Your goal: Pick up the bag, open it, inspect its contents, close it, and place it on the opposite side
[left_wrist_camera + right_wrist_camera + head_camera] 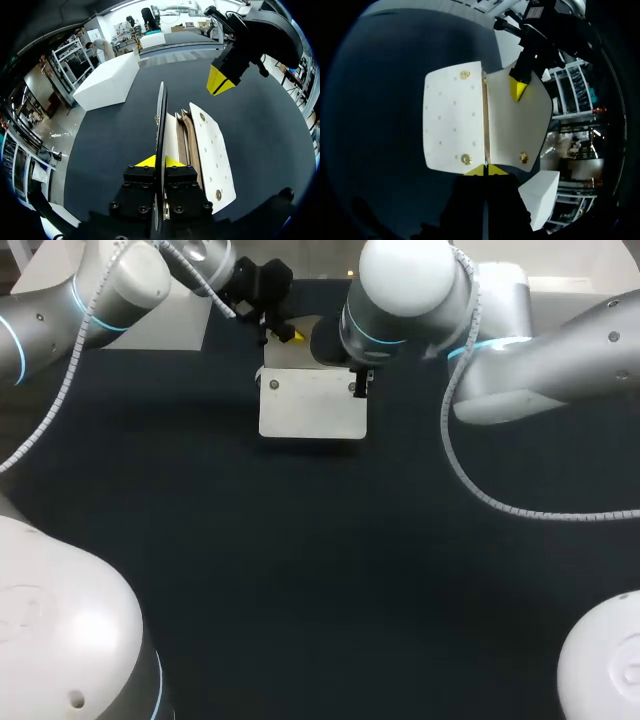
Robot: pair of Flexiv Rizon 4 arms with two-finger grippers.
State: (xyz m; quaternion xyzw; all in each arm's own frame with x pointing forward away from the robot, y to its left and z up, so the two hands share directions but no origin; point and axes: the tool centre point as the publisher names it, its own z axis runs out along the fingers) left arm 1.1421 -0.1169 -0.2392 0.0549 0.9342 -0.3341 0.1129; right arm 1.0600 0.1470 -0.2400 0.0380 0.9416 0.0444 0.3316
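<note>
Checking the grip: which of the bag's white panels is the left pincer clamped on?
The panel standing on edge between the left pincer's yellow tips; the other panel, with gold snaps, is held up at a slant beside it.

silver arms [560,370], blue rings [375,337], white cables [470,485], yellow-tipped jaws
</note>
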